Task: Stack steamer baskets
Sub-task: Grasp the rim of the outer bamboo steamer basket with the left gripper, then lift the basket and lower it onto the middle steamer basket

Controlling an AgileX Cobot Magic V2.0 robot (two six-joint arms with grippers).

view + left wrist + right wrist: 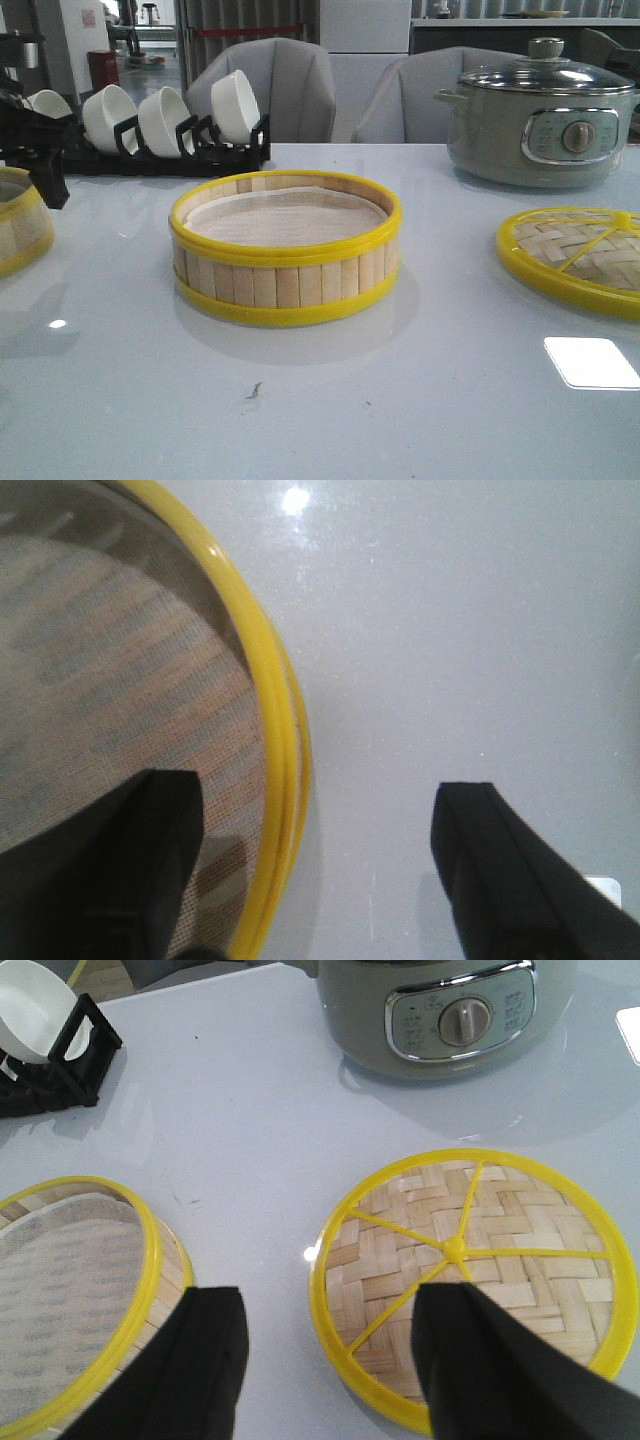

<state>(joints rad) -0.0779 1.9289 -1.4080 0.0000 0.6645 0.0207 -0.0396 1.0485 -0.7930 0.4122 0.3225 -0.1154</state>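
Central steamer basket (pixel 285 250) sits upright mid-bench, white liner (pixel 285 215) inside, yellow bands top and bottom, pale bamboo slats between. In the right wrist view the same basket (pixel 80 1300) shows beside the woven lid.

Second steamer basket (pixel 20 230) at the left edge of the front view, partly cut off by the frame, well apart from the central one. Left pincer (pixel 45 175) stands at its rim, dark and partly in shadow. In the left wrist view the left pincer (pixel 320 870) is spread wide: one finger (pixel 150 850) over the basket's liner, the other (pixel 490 870) over bare bench outside, with the yellow rim (pixel 275 730) running between them. Neither finger visibly touches the rim.

Right pincer (pixel 330 1370) not seen in the front view; in its wrist view the fingers are apart, holding nothing, above the bench (pixel 250 1140) between basket and woven bamboo lid (pixel 475 1270). Lid lies flat, yellow rim and spokes.

Behind: grey-green electric pot (pixel 540 120) with glass lid and a dial (pixel 462 1022); panel markings around the dial too small to read. Black dish rack (pixel 150 150) holds white bowls (pixel 165 118) on edge. No legible brand anywhere.
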